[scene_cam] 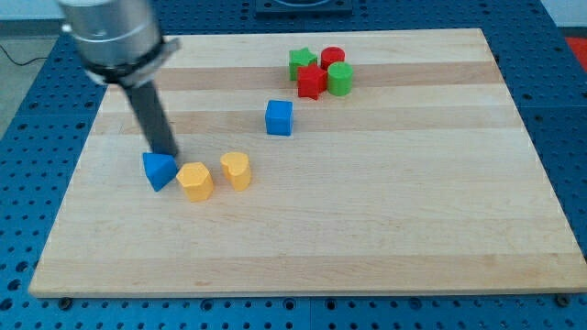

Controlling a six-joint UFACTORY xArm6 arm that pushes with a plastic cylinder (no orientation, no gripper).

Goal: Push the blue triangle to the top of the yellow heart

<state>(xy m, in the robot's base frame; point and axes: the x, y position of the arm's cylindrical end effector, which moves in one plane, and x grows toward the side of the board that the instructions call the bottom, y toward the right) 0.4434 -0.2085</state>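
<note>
My tip (171, 152) rests at the 12 o'clock edge of the blue triangle (159, 170), touching or nearly so; there is no pincer to open or close, only the bare rod. The triangle lies on the wooden surface (385, 220), just beside a yellow hexagon-like block (194, 181) at its 3 o'clock. The yellow heart (236, 170) lies beyond that. A blue cube (279, 117) lies at 1 o'clock of the heart. Further toward 1 o'clock cluster a green star (301, 61), red cylinder (332, 57), red star (311, 81) and green cylinder (340, 79).
</note>
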